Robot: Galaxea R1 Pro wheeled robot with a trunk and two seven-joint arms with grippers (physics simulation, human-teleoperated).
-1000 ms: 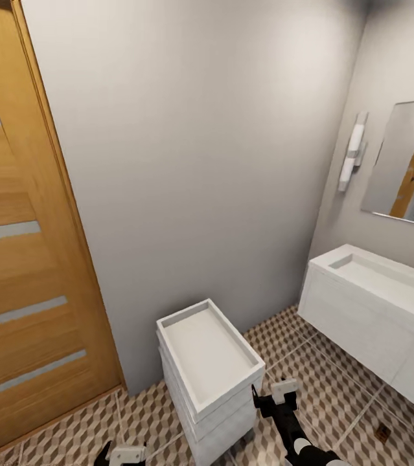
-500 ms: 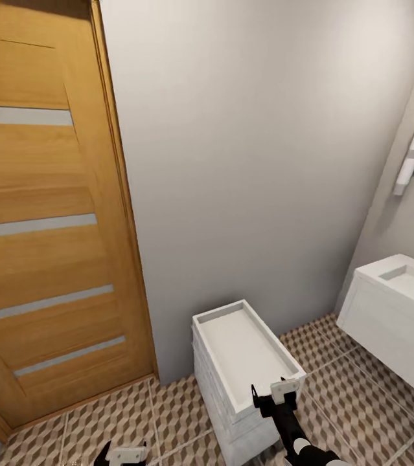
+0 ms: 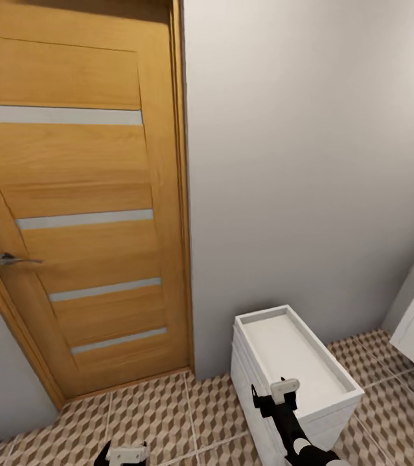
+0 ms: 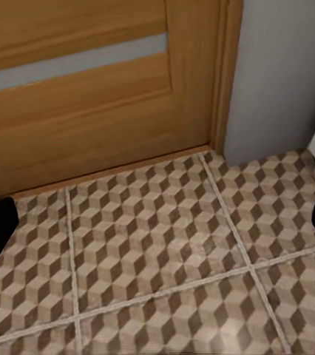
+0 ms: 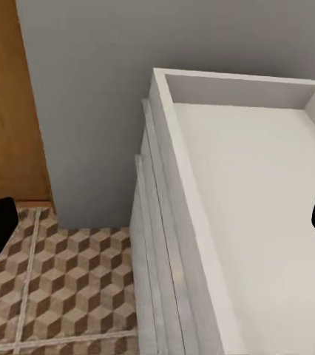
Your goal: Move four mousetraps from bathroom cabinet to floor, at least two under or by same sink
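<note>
Your right end effector [image 3: 283, 391] was spread apart, holding nothing, above the white drawer unit [image 3: 295, 372]; your left end effector [image 3: 126, 453] was spread too, empty, over the bathroom floor [image 4: 157, 251].

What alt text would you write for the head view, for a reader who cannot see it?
A closed wooden door with a metal handle stands beside a grey wall. Below the wall, a white drawer unit with a tray-like top sits on the cube-patterned bathroom floor. The right gripper and left gripper show at the bottom edge.
</note>
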